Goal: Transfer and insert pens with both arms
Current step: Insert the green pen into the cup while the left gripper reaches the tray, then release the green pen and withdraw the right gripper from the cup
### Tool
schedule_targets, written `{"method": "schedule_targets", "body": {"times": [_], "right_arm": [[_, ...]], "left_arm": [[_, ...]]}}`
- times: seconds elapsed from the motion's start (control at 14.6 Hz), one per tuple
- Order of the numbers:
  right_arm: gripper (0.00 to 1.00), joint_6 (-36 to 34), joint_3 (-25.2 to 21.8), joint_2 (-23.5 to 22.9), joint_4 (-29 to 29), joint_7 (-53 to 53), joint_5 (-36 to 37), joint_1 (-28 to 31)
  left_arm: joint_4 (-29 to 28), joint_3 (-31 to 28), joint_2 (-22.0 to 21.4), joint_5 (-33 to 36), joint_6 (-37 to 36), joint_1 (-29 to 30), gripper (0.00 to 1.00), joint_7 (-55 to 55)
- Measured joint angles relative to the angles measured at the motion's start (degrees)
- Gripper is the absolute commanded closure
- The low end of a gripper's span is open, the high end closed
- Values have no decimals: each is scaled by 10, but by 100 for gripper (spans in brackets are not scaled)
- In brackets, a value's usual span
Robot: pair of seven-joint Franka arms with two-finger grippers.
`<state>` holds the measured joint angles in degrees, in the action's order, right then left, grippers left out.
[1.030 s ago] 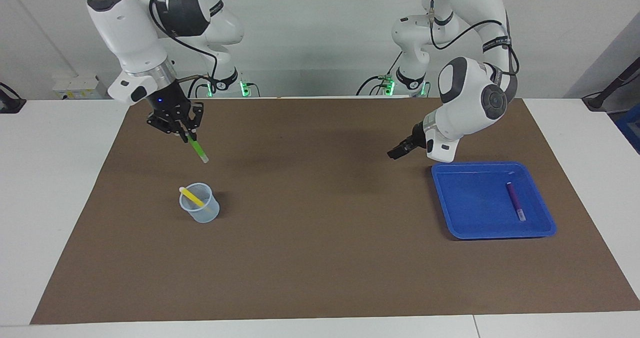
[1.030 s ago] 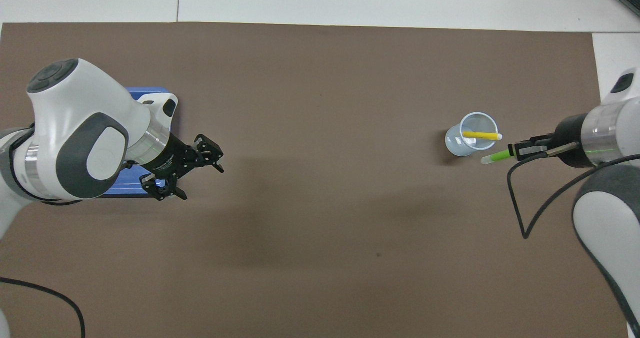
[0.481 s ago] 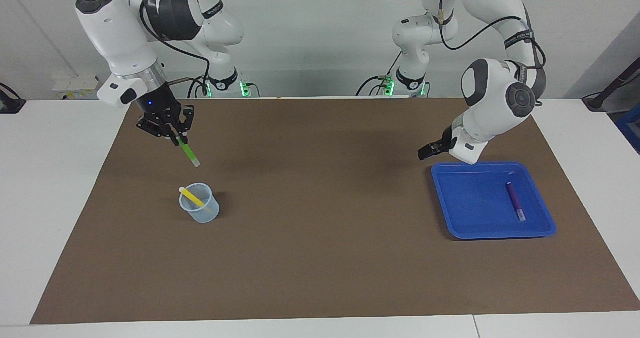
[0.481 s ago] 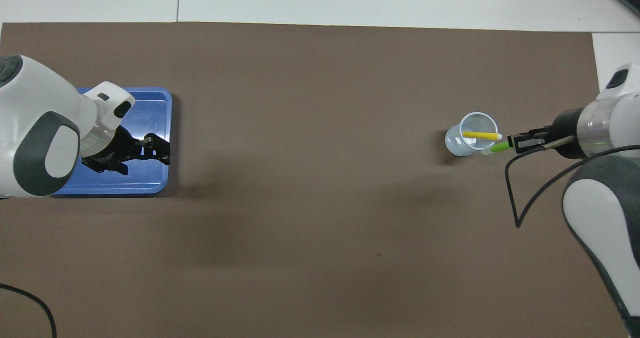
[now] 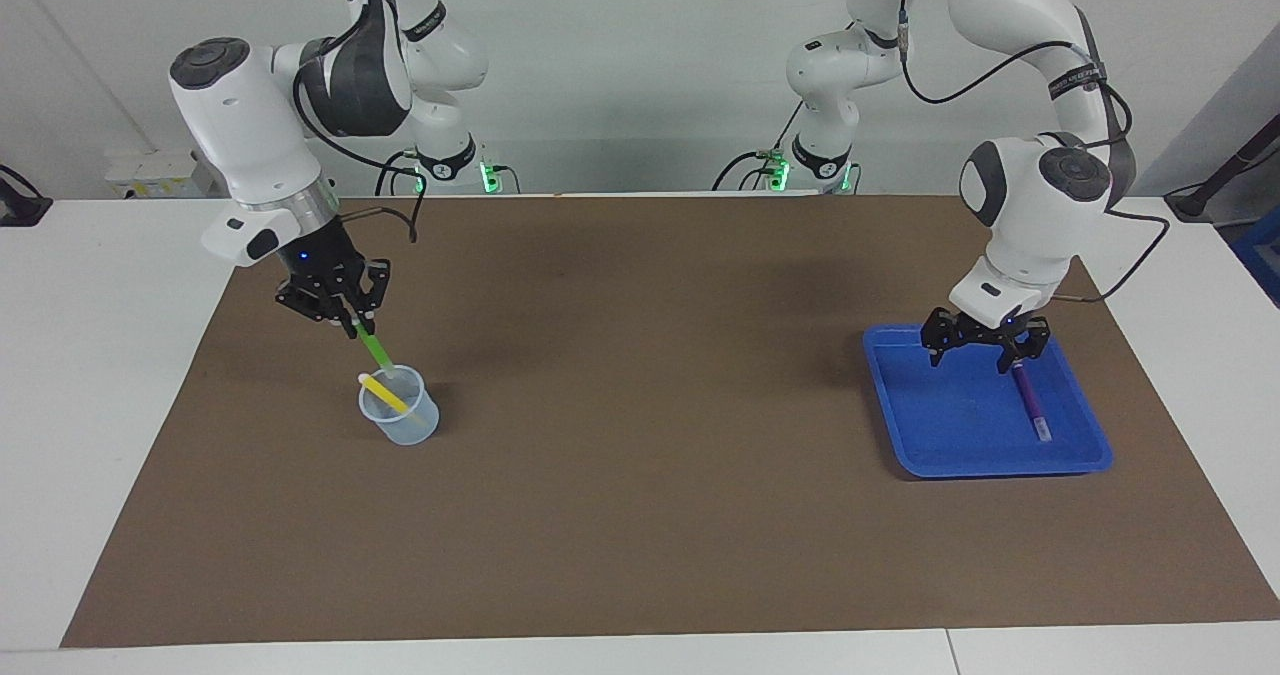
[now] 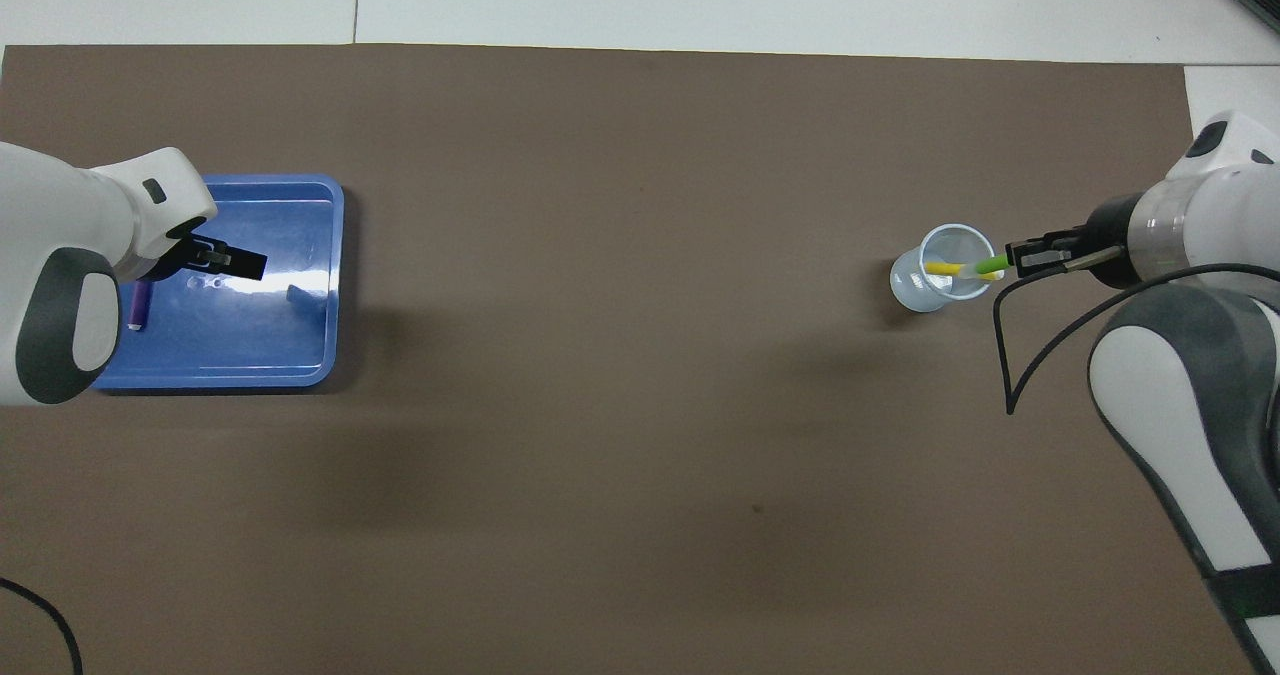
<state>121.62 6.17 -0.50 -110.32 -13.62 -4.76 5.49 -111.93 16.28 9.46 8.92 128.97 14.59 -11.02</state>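
We see the right gripper (image 5: 353,327) over the clear cup (image 5: 400,418), fingers clenched on the green pen (image 5: 376,352), whose lower end dips into the cup beside the yellow pen (image 5: 383,393) leaning inside; the left gripper (image 5: 985,352) hangs over the blue tray (image 5: 940,425), fingers spread wide, just above the purple pen (image 5: 1030,401) lying in it; cup and tray sit at opposite ends of the worktop (image 5: 640,515).
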Motion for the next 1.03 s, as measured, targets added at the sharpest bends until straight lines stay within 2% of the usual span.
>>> {"method": "schedule_targets", "body": {"times": [0.27, 0.41, 0.55, 0.62, 0.69, 0.76, 0.82, 0.89, 1.03], "right_arm": [[100, 16, 0, -24, 0, 0, 1, 0], [100, 21, 1, -32, 0, 0, 1, -1], [85, 23, 1, -37, 0, 0, 1, -3], [64, 23, 1, -39, -1, 0, 1, -4], [58, 23, 1, -40, -1, 1, 1, -5], [47, 23, 1, -41, -1, 1, 1, -5], [19, 23, 1, -41, -1, 1, 1, -6], [0, 23, 1, -41, -1, 2, 1, -6], [0, 23, 1, -41, -1, 2, 1, -5]], "left_arm": [[0, -3, 5, 7, 37, 6, 2, -4], [12, -4, 26, 38, 55, 17, 2, -6], [45, -5, 63, 60, 55, 31, 2, -10], [64, -5, 81, 61, 51, 36, 2, -13], [81, -5, 96, 56, 39, 39, 2, -14], [100, -5, 110, 35, 13, 40, 2, -12], [120, -6, 124, -1, -15, 42, 2, -12], [137, -8, 140, -25, -32, 46, 2, -12], [163, -10, 163, -42, -60, 54, 2, -13]]}}
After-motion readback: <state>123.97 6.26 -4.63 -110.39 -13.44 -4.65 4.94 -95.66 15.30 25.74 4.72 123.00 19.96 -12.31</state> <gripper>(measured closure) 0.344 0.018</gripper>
